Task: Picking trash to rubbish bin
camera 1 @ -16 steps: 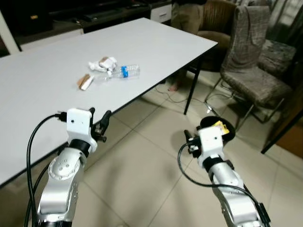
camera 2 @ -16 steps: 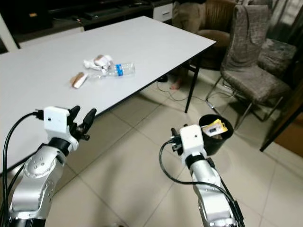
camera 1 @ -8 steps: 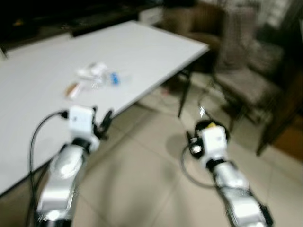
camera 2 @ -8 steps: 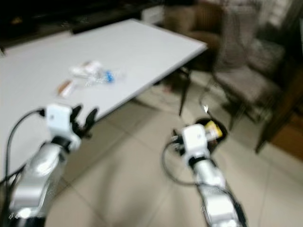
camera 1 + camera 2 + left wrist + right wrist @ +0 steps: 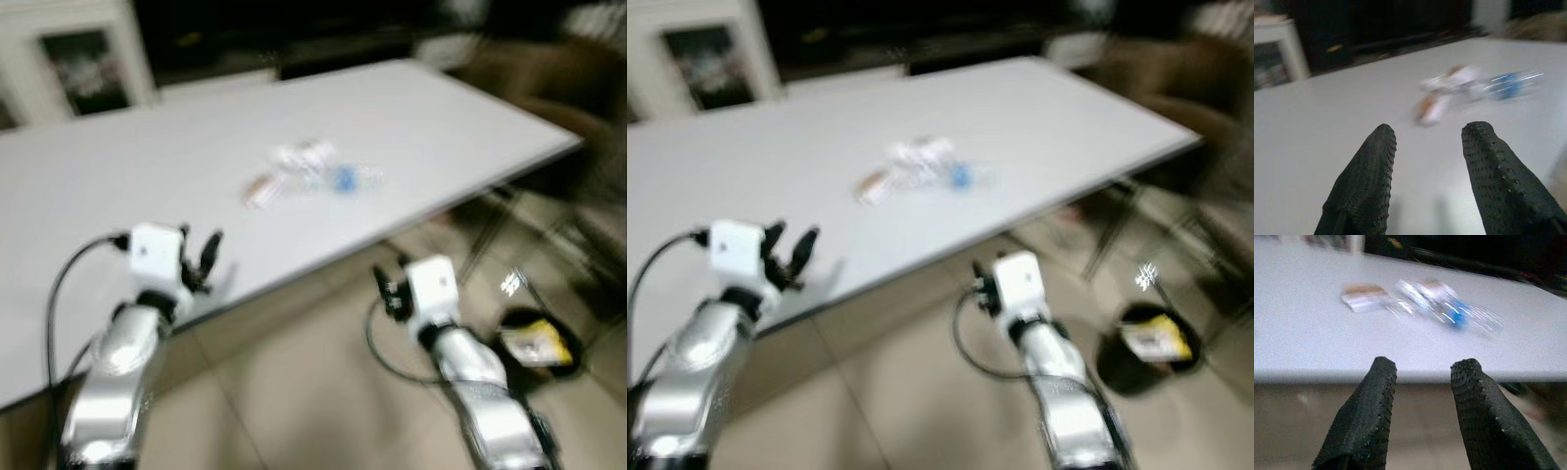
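Blurrily, both tools, left tool (image 5: 206,257) and right tool (image 5: 384,286), hover open near table (image 5: 118,186) edge.

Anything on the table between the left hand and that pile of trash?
Nothing visible. The left hand is open over bare white table, and the trash, wrappers and a bottle, lies beyond its fingers with only tabletop between.

A white table (image 5: 118,166) bears a clear, blue-labelled bottle (image 5: 345,179); the bin (image 5: 534,343) is black.
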`<state>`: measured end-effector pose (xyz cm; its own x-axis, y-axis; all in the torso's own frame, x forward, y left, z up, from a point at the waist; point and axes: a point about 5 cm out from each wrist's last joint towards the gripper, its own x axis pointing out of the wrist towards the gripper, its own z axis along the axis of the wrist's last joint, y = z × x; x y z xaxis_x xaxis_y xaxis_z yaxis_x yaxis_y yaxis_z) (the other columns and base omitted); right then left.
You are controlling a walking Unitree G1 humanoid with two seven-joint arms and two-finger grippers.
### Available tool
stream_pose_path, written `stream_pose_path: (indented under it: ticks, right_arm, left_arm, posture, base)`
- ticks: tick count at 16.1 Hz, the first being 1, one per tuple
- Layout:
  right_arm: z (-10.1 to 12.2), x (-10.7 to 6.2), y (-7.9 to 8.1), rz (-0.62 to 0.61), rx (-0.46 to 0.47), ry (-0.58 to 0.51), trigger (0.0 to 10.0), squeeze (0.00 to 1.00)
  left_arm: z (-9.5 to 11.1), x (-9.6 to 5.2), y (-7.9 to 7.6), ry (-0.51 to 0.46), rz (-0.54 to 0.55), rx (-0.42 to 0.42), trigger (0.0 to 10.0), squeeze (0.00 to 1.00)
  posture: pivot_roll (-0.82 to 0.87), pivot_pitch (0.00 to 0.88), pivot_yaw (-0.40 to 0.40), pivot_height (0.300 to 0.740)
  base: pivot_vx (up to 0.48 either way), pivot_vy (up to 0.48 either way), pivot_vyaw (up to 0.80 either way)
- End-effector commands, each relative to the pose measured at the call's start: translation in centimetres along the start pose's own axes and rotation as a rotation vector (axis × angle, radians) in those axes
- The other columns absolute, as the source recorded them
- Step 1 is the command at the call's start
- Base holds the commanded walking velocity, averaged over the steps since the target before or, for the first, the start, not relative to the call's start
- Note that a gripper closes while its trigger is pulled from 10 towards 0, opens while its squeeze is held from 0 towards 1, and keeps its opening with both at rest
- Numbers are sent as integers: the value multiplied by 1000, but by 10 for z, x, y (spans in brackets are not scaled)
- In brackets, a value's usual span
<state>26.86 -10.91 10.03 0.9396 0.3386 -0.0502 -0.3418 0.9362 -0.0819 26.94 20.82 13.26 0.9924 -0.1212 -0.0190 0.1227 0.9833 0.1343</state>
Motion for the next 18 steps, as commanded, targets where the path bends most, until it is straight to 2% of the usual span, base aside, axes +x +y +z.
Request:
stream_pose_path:
  ticks: [1, 6, 7, 10, 12, 18]
  right_arm:
    - [-3, -5, -12, -54, 18, 2, 10000, 0]
    - [-2, -13, -23, -114, 16, -2, 10000, 0]
    - [-4, -17, -24, -120, 42, 10, 10000, 0]
    - [-3, -18, -26, -109, 38, 16, 10000, 0]
    - [-2, -17, -26, -105, -3, 21, 10000, 0]
    - [-3, -18, -23, -99, 7, 26, 10000, 0]
  left_arm:
    - [4, 3, -7, -13, -36, -7, 10000, 0]
    - [-4, 12, -14, 8, -82, -21, 10000, 0]
    - [-5, 14, -20, 8, -96, -31, 10000, 0]
    - [-4, 16, -23, 2, -107, -31, 10000, 0]
    - [-2, 18, -18, -5, -90, -31, 10000, 0]
    - [-2, 18, -8, -3, -58, -16, 10000, 0]
  posture:
    - [22, 0, -22, 740]
    - [-16, 0, 5, 740]
    - [-25, 0, 3, 740]
    - [-24, 0, -2, 740]
    - [-30, 0, 0, 740]
    - [-27, 0, 4, 740]
  base:
    - [326, 0, 0]
    - [328, 0, 0]
    - [326, 0, 0]
    - [329, 0, -681]
    - [328, 0, 0]
    - [327, 0, 0]
